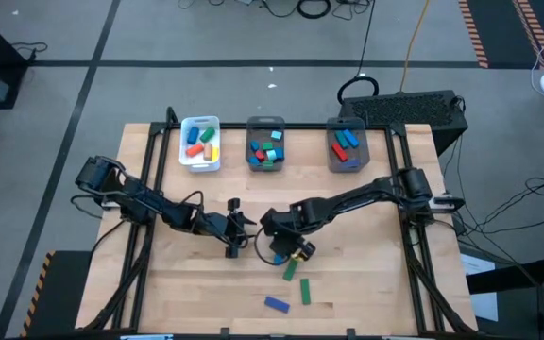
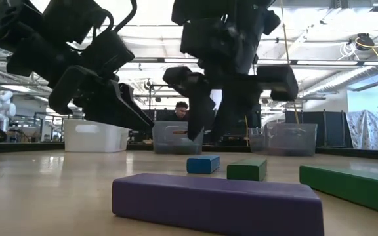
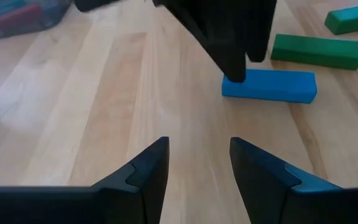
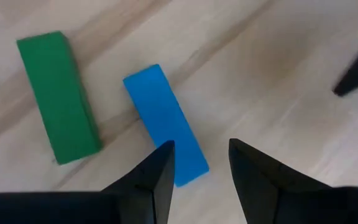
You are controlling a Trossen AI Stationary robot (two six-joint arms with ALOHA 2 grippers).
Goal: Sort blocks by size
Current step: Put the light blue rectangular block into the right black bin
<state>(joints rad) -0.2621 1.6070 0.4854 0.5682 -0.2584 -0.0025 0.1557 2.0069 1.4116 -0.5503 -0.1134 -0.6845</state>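
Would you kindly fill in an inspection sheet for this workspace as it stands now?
Surface: wooden table, bare across most of its front.
Job's things: loose blue block, two green blocks and purple block on the table; other blocks lie in the white tray and two grey bins.
Clutter: nothing seen.
Grippers: left claw open, empty, above bare wood; right claw open over the blue block.
Cables: several run across the floor behind and right of the table.
Surroundings: a person beyond the bins.

Blue block (image 4: 165, 127), green block (image 4: 58, 96), purple block (image 2: 218, 203).
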